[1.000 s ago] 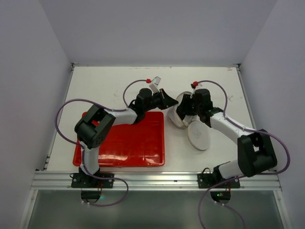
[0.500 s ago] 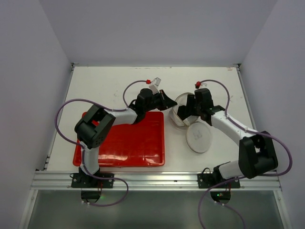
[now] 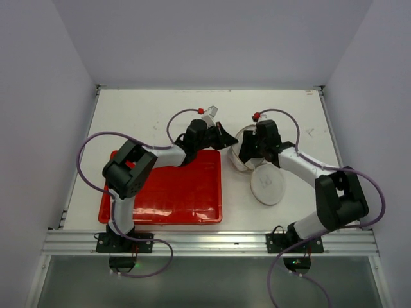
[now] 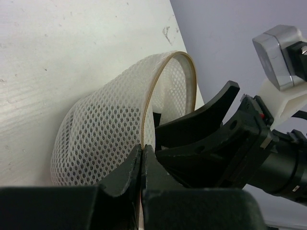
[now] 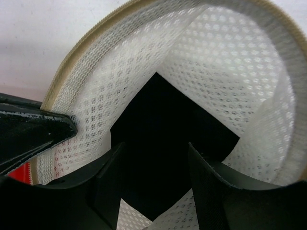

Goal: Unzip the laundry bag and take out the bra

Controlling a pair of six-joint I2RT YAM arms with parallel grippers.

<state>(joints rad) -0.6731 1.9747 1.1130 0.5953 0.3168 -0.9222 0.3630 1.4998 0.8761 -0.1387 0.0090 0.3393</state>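
Two claws meet at one opened mesh bag.

Top view: the left claw and the right claw come together at the laundry bag. The bag stands on its side on the white counter between them. Its round flap lies flat just on the near side of the right claw, and a red tray lies under the left arm. Left wrist view: the left claw is pinched tight on the bag's tan rim. The mesh dome sits just beyond its tips, and the right claw reaches into the mouth from the right. Right wrist view: the right claw's fingers stand well apart inside the mouth. The black bra lies between and just beyond them, against the mesh.
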